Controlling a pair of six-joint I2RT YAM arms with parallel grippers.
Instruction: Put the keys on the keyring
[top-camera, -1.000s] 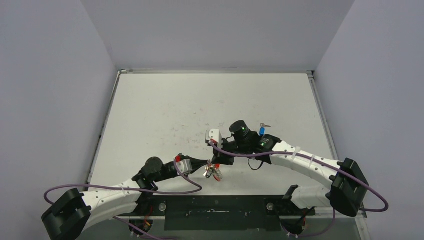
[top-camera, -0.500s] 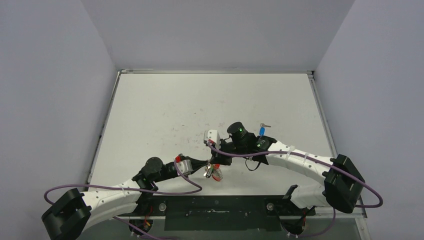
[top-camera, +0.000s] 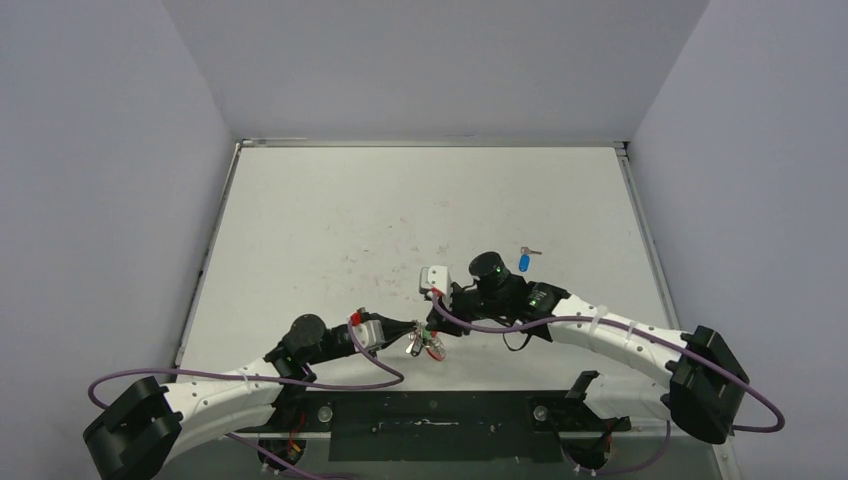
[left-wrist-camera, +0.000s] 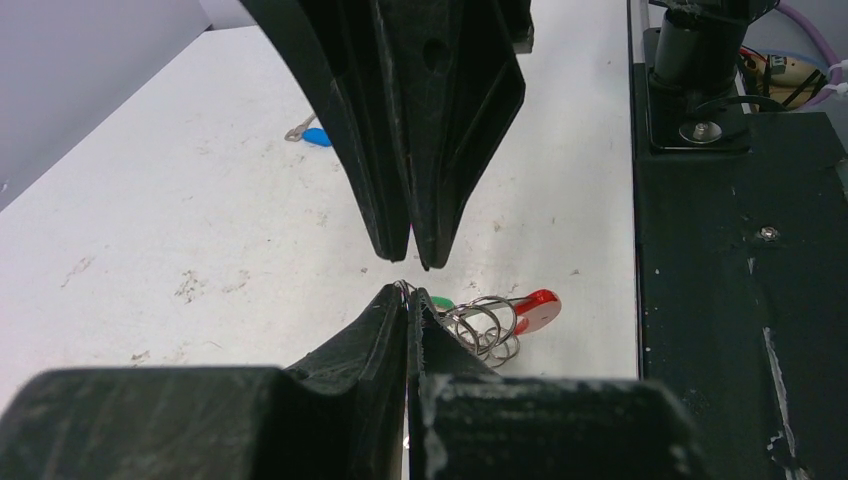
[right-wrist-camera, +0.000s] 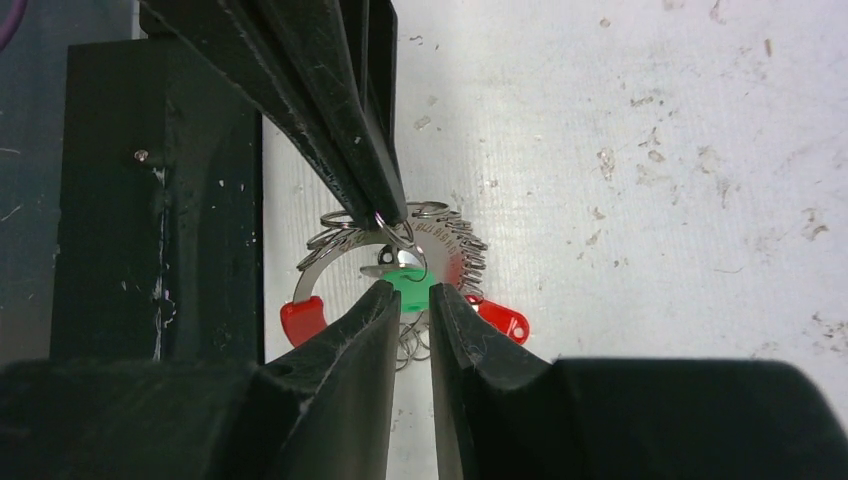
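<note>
A: Where's your left gripper?
B: Clamped on the keyring, low centre of the top view.
A: And your right gripper?
B: Narrowly parted, the green key showing in the gap; contact unclear. The blue key lies apart on the table, right of centre.

The keyring, a silvery coiled-wire loop with a red curved section, is pinched at its rim in the closed jaws of the left gripper. The green key has its head just beyond the slightly parted jaws of the right gripper. The blue key lies flat, well beyond both.
</note>
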